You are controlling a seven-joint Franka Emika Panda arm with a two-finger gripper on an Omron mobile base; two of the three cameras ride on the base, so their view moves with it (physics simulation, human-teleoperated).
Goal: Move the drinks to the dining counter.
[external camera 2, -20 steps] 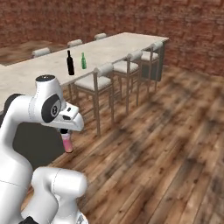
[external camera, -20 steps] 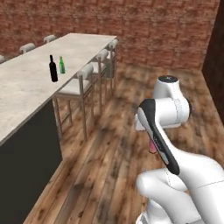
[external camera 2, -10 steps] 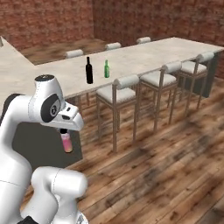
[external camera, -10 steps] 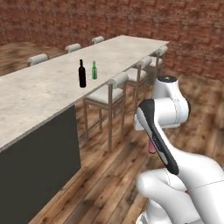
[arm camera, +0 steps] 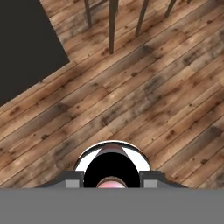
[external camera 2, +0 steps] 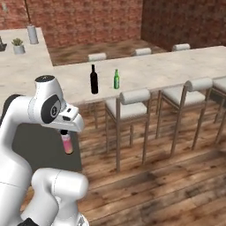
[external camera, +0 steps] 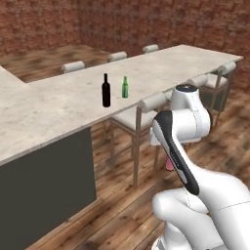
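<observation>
Base swung leftward toward dining counter (external camera 2: 176, 66); pincer (external camera 2: 65, 133) clamped on pink bottle (external camera 2: 67, 143).

Home kitchen with bar seating: brick walls (external camera 2: 88, 20) enclosing, stools (external camera 2: 132, 103) lining a stone counter (external camera: 58, 105), plank floor (arm camera: 131, 87) running beneath.

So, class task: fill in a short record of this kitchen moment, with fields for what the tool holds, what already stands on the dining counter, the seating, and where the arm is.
tool: shut on the small pink bottle, held upright above the wooden floor
on dining counter: black wine bottle and green bottle, upright, side by side, apart
seating: pale cushioned stools along the counter's near side
arm position: short of the counter, over the floor
</observation>
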